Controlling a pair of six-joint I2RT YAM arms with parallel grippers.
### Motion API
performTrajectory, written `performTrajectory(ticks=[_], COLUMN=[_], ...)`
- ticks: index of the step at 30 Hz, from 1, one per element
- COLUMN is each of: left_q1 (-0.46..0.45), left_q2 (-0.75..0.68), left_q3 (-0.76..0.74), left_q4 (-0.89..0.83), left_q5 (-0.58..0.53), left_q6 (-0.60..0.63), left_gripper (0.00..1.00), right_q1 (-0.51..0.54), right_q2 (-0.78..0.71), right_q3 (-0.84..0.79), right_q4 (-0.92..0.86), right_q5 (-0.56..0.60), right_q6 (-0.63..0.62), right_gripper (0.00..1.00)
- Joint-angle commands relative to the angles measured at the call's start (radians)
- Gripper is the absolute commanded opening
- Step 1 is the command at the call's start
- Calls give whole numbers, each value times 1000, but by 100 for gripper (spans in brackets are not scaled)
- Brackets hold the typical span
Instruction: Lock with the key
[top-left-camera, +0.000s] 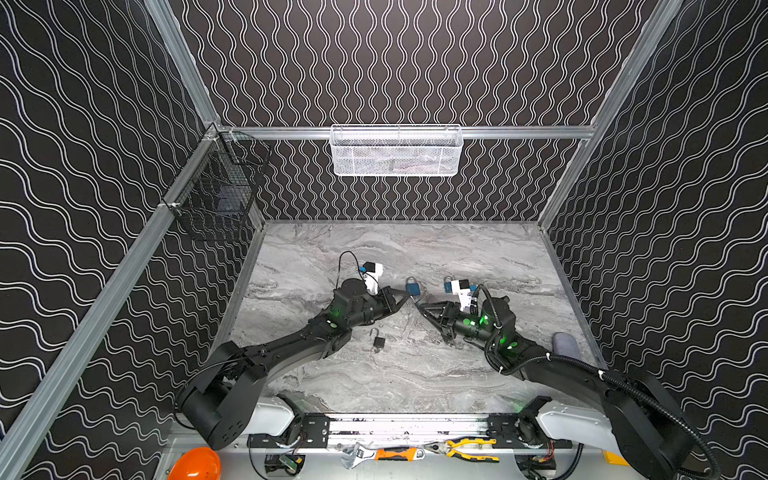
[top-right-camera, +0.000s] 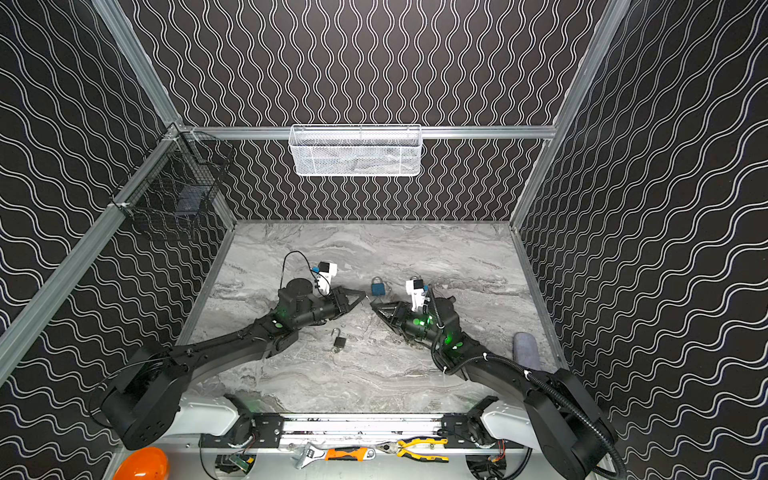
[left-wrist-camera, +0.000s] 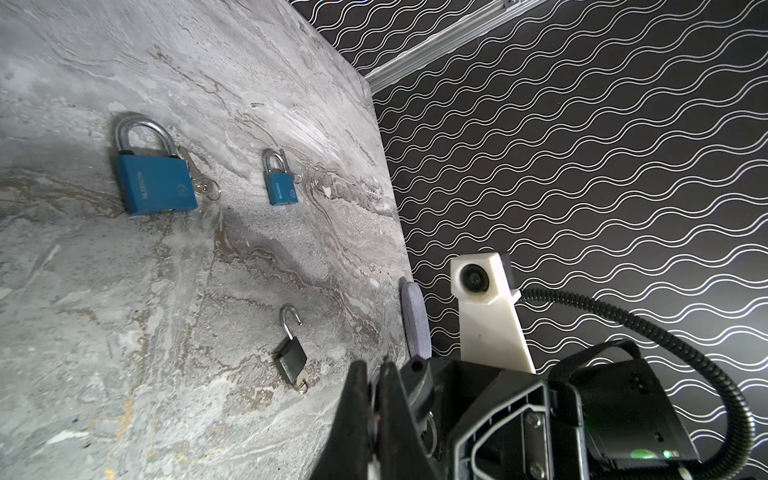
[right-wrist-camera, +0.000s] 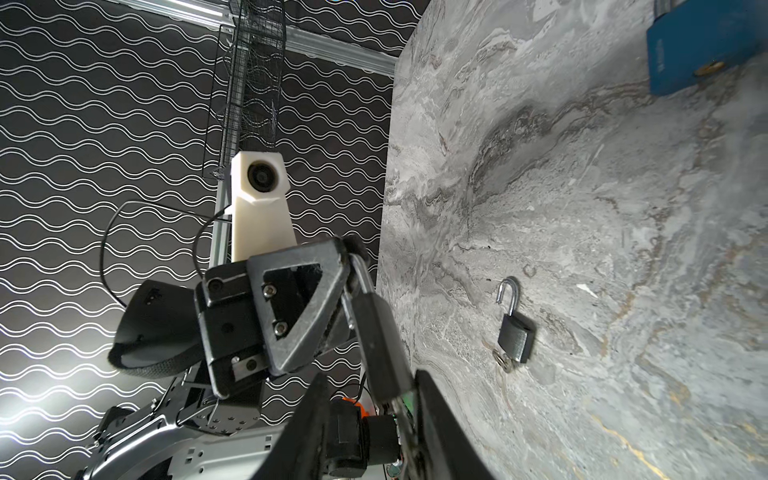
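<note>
Left wrist view shows illegible lettering on the larger blue padlock.

Your two top views hang high at the near side, tilted down toward the back wall, far enough to take in the whole worktop; nearly identical coverage. Left wrist view: low, close, rolled sideways, facing the right arm's camera. Right wrist view: same deal, facing the left arm's camera. All four share the open black padlock and one blue padlock.
</note>
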Motion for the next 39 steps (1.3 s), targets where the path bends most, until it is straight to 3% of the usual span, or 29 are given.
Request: performTrajectory(ticks=[1,22,27,39], left_q1=[-4,-24,-26,-26], left_q2=[8,35,33,33], left_q3=[5,20,23,31], left_q4=[26,45,37,34], left_q5=[-12,-26,-29,-29], left_q6=[2,-22,-18,-12], left_gripper=[0,0,0,0], right_q1=[2,71,124,128], right_q2=[-16,-133,-165,-179], right_q3=[5,76,133,124], right_q4=[10,-272,-390,-405], right_q5=[19,187,284,298], right_q6=[-33,-213,-303,-298], right_gripper=[36,37,39,40])
